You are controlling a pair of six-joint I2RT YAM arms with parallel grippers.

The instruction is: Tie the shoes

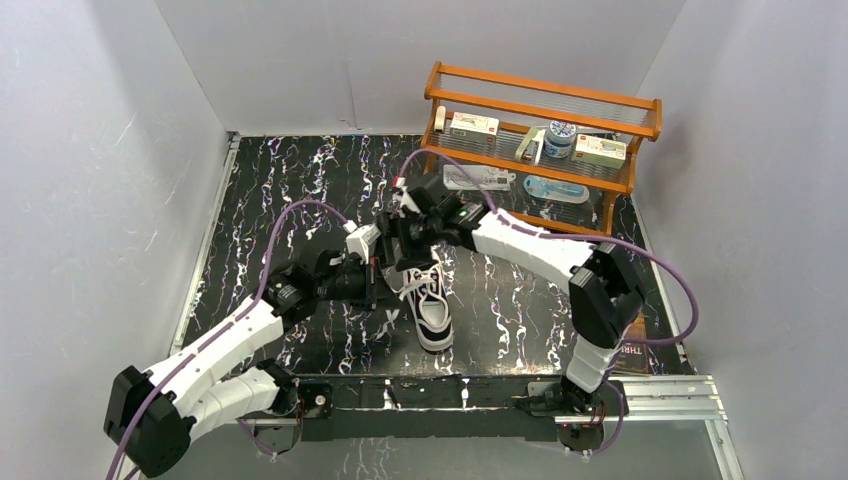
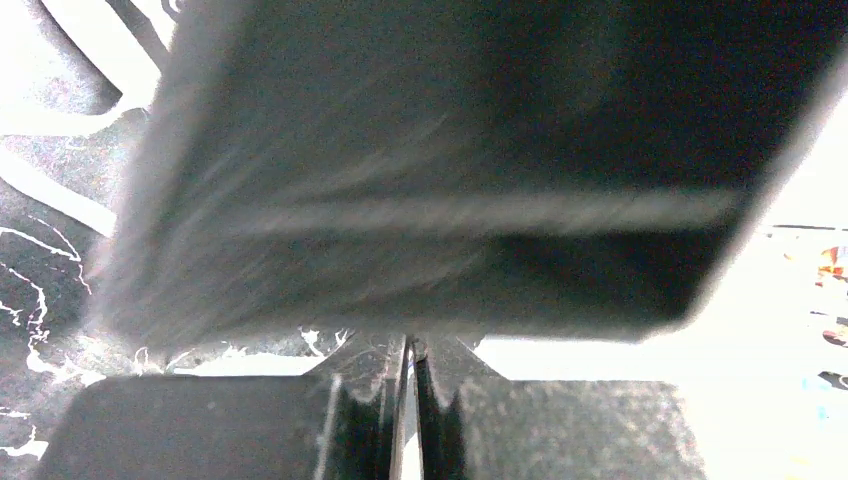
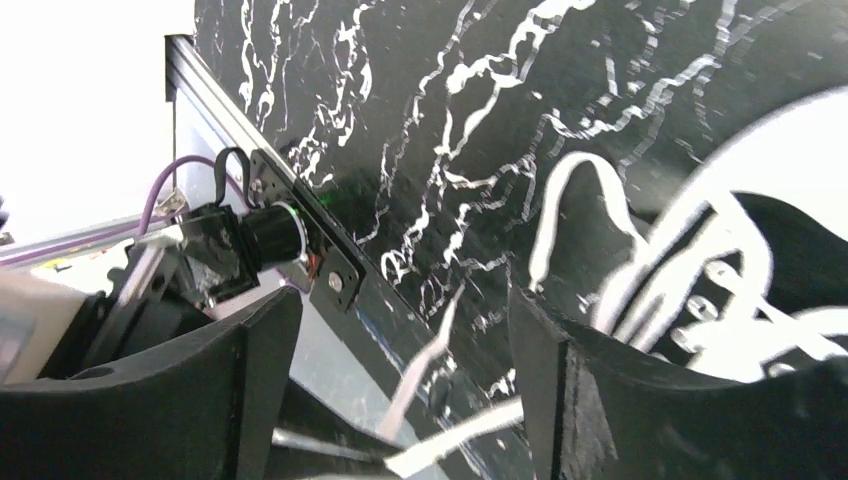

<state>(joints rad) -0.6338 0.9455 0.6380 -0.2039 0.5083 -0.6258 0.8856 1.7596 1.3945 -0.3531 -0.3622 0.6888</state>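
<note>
The black sneaker (image 1: pixel 432 312) with white sole and toe cap lies mid-table, toe toward the back, its white laces loose. My left gripper (image 1: pixel 377 275) is just left of its toe end. In the left wrist view the jaws (image 2: pixel 410 347) are shut on a thin white lace (image 2: pixel 410 420), and a blurred dark body fills the view in front. My right gripper (image 1: pixel 403 250) hovers by the shoe's toe end, close to the left one. In the right wrist view it (image 3: pixel 400 300) is open, loose lace strands (image 3: pixel 428 362) cross between its fingers, and the shoe (image 3: pixel 770 260) is on the right.
An orange wooden shelf (image 1: pixel 545 100) stands at the back right with small boxes and a jar on it. Grey walls close in the sides and back. The black marbled tabletop (image 1: pixel 280 200) has a metal rail (image 1: pixel 660 392) along the near edge.
</note>
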